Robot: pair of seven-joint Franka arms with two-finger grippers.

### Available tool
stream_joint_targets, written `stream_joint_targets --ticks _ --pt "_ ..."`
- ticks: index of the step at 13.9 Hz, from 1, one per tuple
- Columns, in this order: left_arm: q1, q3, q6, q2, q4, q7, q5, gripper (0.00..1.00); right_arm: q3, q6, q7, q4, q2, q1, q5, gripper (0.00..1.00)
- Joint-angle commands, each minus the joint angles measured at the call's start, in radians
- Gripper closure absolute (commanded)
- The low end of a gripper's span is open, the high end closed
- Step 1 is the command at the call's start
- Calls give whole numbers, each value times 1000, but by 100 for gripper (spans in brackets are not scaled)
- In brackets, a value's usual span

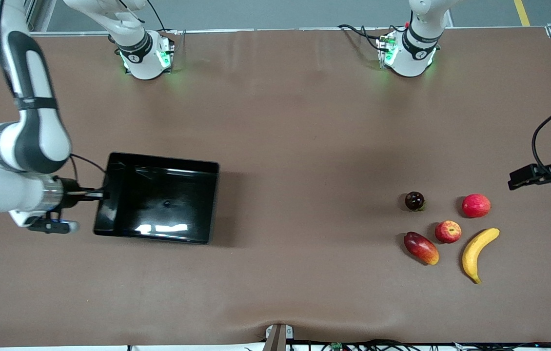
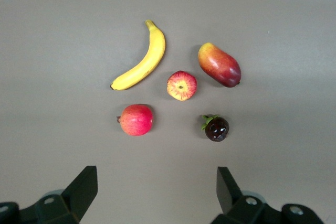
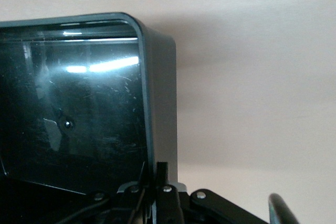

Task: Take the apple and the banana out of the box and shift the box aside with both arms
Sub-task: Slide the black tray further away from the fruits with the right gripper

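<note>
Box (image 1: 158,202) wall pinched by right gripper (image 1: 102,195).

A plain red round fruit (image 1: 476,205) (image 2: 136,119), an oblong red-orange mango (image 1: 421,247) (image 2: 219,64) and a small dark, nearly black round fruit (image 1: 414,201) (image 2: 216,128) with a green leafy cap are shown lying on a brown table (image 1: 305,146) toward the left arm's end. The dark fruit and the plain red fruit are set apart from each other at a similar depth. The mango is placed nearer to the front camera than the dark fruit. All three are seen separate, none touching another. Cables (image 1: 353,345) are visible along the table's edge closest to the front camera.
</note>
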Motion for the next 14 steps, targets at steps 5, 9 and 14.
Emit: stream_joint_targets --ticks 5,9,14 --pt "15 4 -6 -38 -18 5 -14 0 19 146 -339 -133 -29 -254 30 100" --pt "12 0 -59 -124 -24 -16 -20 0 19 199 -473 -137 43 -360 32 100" --pt "-265 263 -78 -244 -92 -8 -79 0 21 200 -480 -139 87 -399 32 100"
